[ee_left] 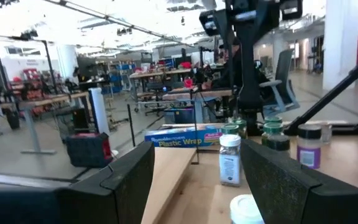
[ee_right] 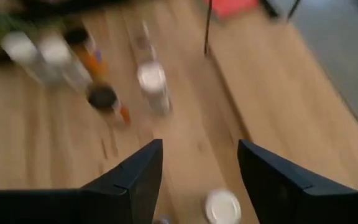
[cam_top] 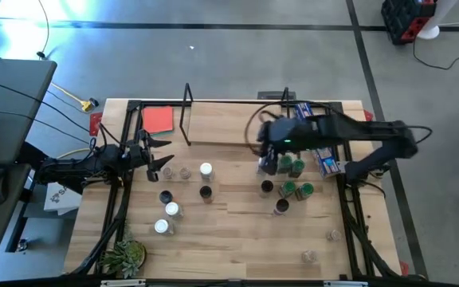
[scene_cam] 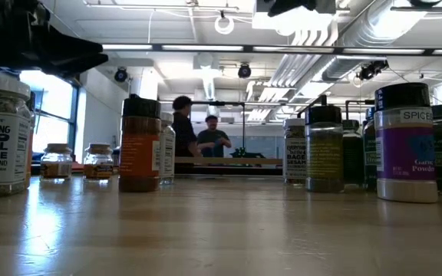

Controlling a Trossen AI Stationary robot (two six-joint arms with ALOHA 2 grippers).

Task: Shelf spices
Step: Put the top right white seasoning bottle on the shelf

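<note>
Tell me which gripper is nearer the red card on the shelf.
Left. The left gripper hangs just below the red card, off the shelf's front edge. The right gripper is far across the table, over the green-lidded jars.

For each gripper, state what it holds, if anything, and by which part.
Nothing is held. The left gripper stands open and empty beside the small spice jars; the right gripper is open above the table, with bare wood and a white-lidded jar showing below, between its dark fingers.

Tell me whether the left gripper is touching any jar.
Apart. In the left wrist view the left gripper is open with bare table between its fingers; the nearest jar stands ahead, clear of them.
</note>
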